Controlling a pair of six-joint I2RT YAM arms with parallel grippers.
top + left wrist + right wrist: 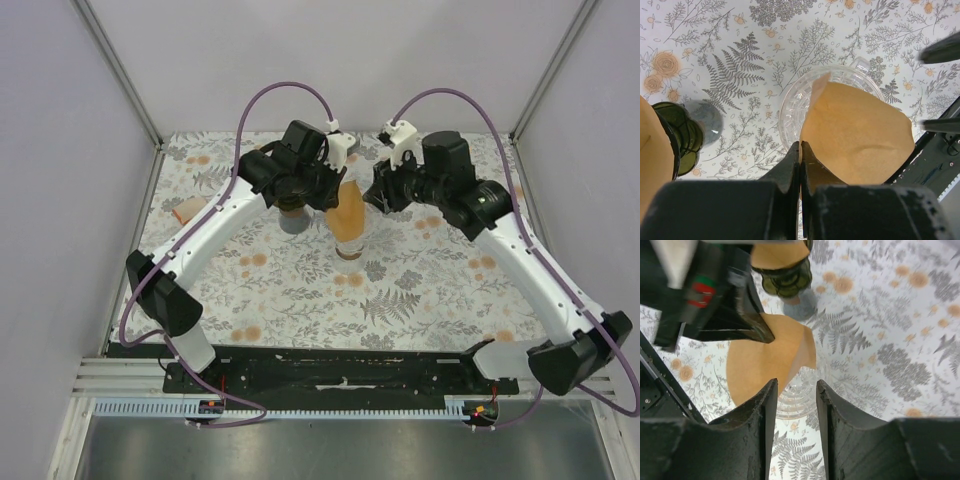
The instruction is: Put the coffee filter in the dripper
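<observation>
While the left tool (800, 152) is pressed shut on the lower edge of the coffee filter (855, 135), the tan paper cone hangs tilted over the dripper (792, 100). In the left wrist view the cone covers much of the glass bowl, and its folded corner rises over the dripper's middle. Whether the paper touches the glass cannot be told.

The right tool (796, 385) hangs just above the dripper with its jaws partly apart and nothing between them. The ribbed glass shows through the gap. The filter's edge lies just beyond its fingertips, toward the left tool.

The dripper is clear glass with a small handle, and it stands upright on the floral surface (400, 300). Just beside the dripper, on the left arm's side, stands a dark green holder (682, 137) with more tan paper in it. Well apart from the dripper on that same side, near the surface's edge, lies a small peach-coloured thing (188, 210), too small to name. In the top view both arms reach in from the near edge and meet over the dripper.
</observation>
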